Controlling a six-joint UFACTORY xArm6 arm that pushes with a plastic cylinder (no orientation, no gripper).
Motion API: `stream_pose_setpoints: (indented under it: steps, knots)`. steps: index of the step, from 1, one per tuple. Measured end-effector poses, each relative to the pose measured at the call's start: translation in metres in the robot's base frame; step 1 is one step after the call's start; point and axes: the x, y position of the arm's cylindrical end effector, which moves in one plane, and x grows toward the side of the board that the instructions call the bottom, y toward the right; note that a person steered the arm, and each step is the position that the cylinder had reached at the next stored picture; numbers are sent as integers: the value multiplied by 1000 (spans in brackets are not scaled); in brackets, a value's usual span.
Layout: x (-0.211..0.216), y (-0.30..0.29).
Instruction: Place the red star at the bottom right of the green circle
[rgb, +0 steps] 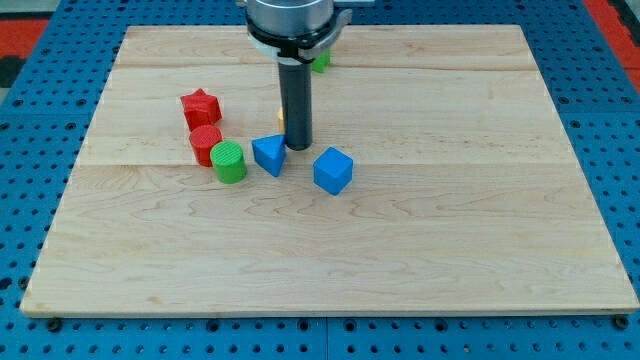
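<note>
My tip (298, 148) sat on the counter (450, 230) w/ the gripper in view, blue triangular block (269, 155) just left, green circle (229, 162) farther left, red star (200, 106) up-left beyond it.

Honestly nothing to read here: no text, labels, brand marks, numbers or signs on anything. The wooden board (400, 250) is plain wood grain, and the coloured blocks on it have blank faces.
</note>
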Motion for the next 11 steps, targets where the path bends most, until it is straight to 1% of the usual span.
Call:
stream_pose_setpoints:
  steps: [1, 3, 4, 5, 6, 7, 8, 9, 10, 11]
  knots:
    - [-18, -2]
    - [-100, -29]
    - [-125, -44]
    - [-120, -89]
    - [-137, -85]
    - [-137, -41]
    - [-113, -35]
    - [-60, -18]
    - [-38, 41]
    - [14, 75]
